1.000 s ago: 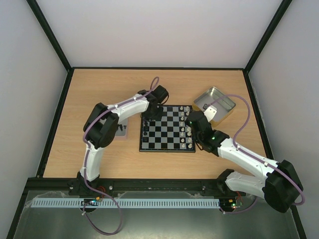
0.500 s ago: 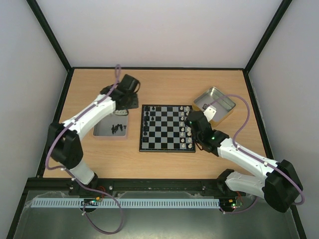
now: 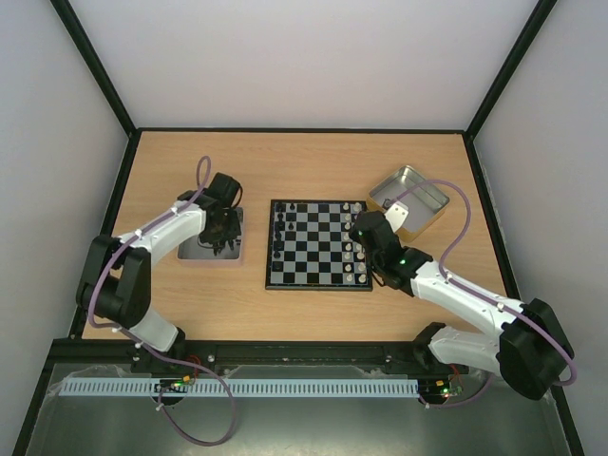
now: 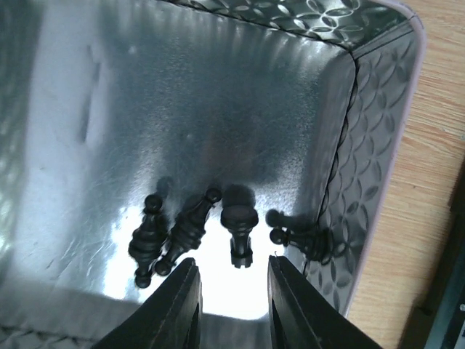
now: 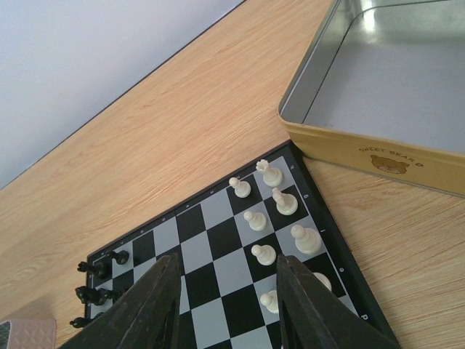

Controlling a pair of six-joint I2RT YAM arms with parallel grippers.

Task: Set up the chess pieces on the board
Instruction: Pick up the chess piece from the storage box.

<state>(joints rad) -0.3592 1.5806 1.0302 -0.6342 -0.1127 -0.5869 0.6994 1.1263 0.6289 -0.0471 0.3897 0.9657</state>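
The light wooden table (image 3: 313, 161) carries a small black-and-silver checked chessboard (image 3: 318, 245), which lies directly under the right gripper (image 5: 229, 263); its jaws stand apart and empty. A shiny embossed metal tray (image 4: 378, 109) sits beneath the left gripper (image 4: 232, 275), its jaws parted around nothing. Four tiny black chess pieces (image 4: 240, 222) lie on their sides just ahead of its fingertips.

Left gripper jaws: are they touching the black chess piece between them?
Apart. The left wrist view shows bright metal tray floor between the black chess piece and each of the left gripper's jaws.
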